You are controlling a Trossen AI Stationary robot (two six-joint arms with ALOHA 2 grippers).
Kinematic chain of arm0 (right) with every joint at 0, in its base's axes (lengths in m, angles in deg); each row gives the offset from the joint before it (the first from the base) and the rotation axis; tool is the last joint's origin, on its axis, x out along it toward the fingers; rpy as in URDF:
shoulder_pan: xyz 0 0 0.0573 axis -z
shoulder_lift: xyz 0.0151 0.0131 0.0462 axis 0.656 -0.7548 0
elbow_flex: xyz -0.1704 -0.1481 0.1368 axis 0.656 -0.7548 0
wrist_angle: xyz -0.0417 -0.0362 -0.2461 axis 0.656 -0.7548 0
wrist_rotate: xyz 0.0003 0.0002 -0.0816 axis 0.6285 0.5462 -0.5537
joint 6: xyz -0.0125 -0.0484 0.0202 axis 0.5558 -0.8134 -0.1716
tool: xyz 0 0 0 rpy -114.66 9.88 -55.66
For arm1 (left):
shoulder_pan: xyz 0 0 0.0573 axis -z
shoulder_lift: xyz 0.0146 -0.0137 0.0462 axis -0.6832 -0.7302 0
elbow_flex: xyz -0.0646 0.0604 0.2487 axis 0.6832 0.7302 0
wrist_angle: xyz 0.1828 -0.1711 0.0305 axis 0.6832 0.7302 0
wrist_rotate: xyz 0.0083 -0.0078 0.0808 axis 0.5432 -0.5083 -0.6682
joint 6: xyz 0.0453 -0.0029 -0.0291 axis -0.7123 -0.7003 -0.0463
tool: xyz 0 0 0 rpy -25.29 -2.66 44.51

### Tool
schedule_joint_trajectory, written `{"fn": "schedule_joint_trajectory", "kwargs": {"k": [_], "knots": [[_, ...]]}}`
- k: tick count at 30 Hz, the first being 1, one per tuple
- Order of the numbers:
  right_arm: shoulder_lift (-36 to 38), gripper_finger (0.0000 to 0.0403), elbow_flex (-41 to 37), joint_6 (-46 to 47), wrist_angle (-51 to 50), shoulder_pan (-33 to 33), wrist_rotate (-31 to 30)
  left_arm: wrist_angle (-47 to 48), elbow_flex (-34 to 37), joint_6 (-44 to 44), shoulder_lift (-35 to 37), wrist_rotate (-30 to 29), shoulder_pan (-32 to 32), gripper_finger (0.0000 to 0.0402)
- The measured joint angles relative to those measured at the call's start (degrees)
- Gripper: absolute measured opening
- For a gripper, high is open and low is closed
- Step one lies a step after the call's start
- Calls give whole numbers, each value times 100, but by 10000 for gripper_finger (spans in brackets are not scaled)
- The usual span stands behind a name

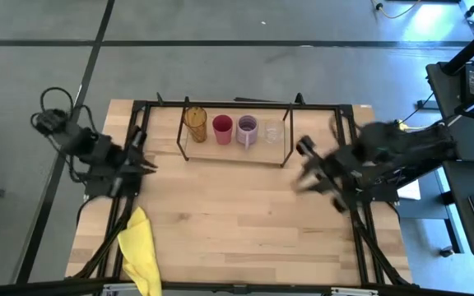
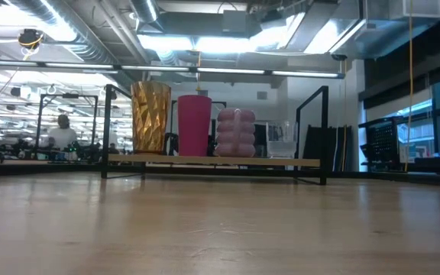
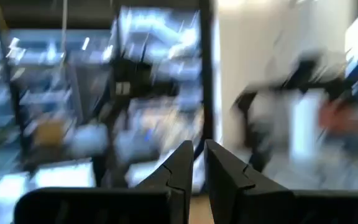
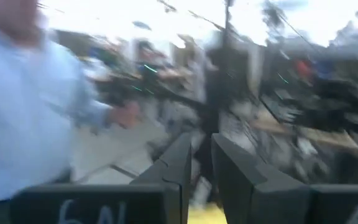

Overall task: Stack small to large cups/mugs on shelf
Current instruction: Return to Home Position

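Observation:
Four cups stand in a row on the shelf's wooden board, each on its base: the amber tumbler, the red cup, the light purple mug and the tiny clear glass. The low view shows the tumbler, red cup and mug on the board. My left gripper hovers left of the shelf, shut and holding nothing. My right gripper hovers near the shelf's right end, partly open and holding nothing.
A yellow cloth lies near the table's near left corner. The larger black frame runs around the table. Bare wooden tabletop stretches between the shelf and the near edge. A person stands in the room beyond the table.

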Motion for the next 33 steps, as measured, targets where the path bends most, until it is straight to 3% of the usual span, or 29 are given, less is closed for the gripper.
{"fn": "schedule_joint_trajectory", "kwargs": {"k": [3, 5, 8, 11, 13, 17, 19, 24, 28, 33], "knots": [[-200, 67, -6, 267, -412, 844, 125, 675, 7, -62, 152, 157, -748, 37], [-258, 67, -9, 266, -653, 1498, 587, 1005, 3, -99, 336, 179, -1382, 36], [-320, 67, -11, 441, -689, 2485, 1370, 1555, 34, 330, 860, 858, -2207, 34], [-396, 67, -192, 622, -315, 3259, 2303, 1595, 354, 737, 1433, 1313, -2736, 34], [-394, 67, -277, 830, -21, 3521, 2512, 1532, 767, 1041, 1818, 1535, -2902, 36], [-329, 67, -720, 876, 30, 3582, 2544, 551, 1989, 1503, 2308, 1761, -2946, 37], [-298, 67, -1085, 1008, 177, 3539, 2490, -397, 2703, 1591, 2411, 1794, -2941, 34], [-87, 67, -2121, 1309, 1587, 3287, 1812, -2519, 4242, 1865, 2486, 1476, -2940, 33], [-34, 67, -3000, 1078, 2943, 3159, 1395, -3089, 5047, 2368, 2485, 1132, -2939, 33], [-56, 67, -4161, 635, 4304, 2955, 1274, -2785, 5059, 2378, 2442, 989, -2940, 33]]}}
